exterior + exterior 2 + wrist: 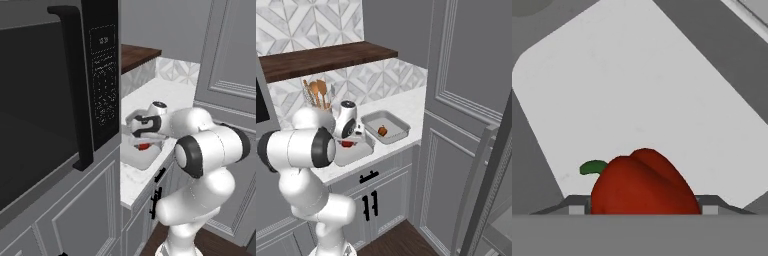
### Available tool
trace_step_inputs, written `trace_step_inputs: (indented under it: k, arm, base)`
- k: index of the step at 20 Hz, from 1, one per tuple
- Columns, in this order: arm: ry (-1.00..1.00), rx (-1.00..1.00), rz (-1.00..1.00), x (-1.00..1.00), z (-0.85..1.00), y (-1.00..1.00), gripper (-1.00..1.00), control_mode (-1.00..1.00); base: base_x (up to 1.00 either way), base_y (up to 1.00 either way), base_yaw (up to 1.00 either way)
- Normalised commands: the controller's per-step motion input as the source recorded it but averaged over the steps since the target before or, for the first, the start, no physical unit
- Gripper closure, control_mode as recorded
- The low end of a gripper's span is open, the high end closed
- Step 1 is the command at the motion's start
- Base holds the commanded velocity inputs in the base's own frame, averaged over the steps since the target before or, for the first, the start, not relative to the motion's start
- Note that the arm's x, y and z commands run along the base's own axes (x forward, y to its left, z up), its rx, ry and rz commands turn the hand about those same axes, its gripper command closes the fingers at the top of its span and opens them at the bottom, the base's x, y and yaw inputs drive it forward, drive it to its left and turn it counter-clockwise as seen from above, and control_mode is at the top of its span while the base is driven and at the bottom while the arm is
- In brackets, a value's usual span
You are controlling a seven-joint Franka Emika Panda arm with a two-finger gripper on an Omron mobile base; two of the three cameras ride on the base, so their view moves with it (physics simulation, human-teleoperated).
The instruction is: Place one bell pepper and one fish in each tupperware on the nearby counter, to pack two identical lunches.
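My gripper (pixel 643 210) is shut on a red bell pepper (pixel 644 182) with a short green stem. It holds the pepper low over the floor of the nearer light-grey tupperware (pixel 627 90). In the right base view the gripper (pixel 347 143) and its bell pepper (pixel 347 144) hang inside that tupperware (pixel 358 152) on the white counter (pixel 406 105). A second bell pepper (pixel 382 131) lies in the farther tupperware (pixel 401 132). In the left base view the held bell pepper (pixel 144 146) is seen over the tupperware (pixel 140 160). The fish is out of view.
A black microwave (pixel 60 100) stands close on the left. A dark wooden shelf (pixel 326 57) runs above the counter, and a holder of wooden utensils (pixel 318 95) stands at the back wall. Tall grey cabinet panels (pixel 466 125) close off the counter's right end.
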Motion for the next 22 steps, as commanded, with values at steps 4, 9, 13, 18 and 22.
trace_step_inputs:
  k: [4, 9, 13, 18, 22]
  arm:
    - [0.00, 0.00, 0.00, 0.39, -0.41, 0.00, 1.00, -1.00]
    - [0.00, 0.00, 0.00, 0.22, -0.40, 0.03, 1.00, -1.00]
    - [0.00, 0.00, 0.00, 0.10, -0.41, 0.07, 1.00, -1.00]
    - [0.00, 0.00, 0.00, 0.01, -0.32, 0.25, -1.00, -1.00]
    - [0.00, 0.00, 0.00, 0.00, -0.23, 0.02, -1.00, -1.00]
  base:
    - [0.00, 0.00, 0.00]
    - [0.00, 0.00, 0.00]
    - [0.00, 0.00, 0.00]
    - [0.00, 0.00, 0.00]
    - [0.00, 0.00, 0.00]
